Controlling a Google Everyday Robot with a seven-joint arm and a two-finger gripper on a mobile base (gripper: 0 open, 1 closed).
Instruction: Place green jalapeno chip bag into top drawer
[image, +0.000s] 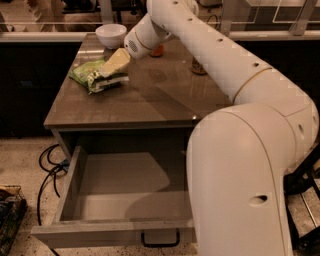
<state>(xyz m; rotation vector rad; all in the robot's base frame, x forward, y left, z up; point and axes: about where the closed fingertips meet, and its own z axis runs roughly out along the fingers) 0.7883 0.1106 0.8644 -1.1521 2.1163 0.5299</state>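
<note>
- The green jalapeno chip bag (95, 76) lies crumpled on the far left part of the table top (150, 97), near the left edge and well apart from the drawer below.
- The gripper (114, 62) hangs at the bag's right upper edge, its pale wedge overlapping the foil. Whether it touches the bag I cannot tell, but it is open.
- The white arm (240, 150) reaches in from the right foreground and fills much of that side, covering the drawer's right end.
- The top drawer (70, 186) is pulled out wide beneath the table, its plain grey inside showing. A dark handle (160, 240) sits on the front panel.
- A white bowl (111, 35) stands behind the bag at the far left corner of the table.
- Something orange (158, 50) shows just behind the arm near the back edge, and a can (199, 66) is partly hidden farther right.
- The table top is glossy brown-grey and reflects light.
- The floor is speckled and pale, with dark cables (50, 167) looping beside the drawer's left wall.
- Dark cabinet fronts and a pale rail run along the back of the room.
</note>
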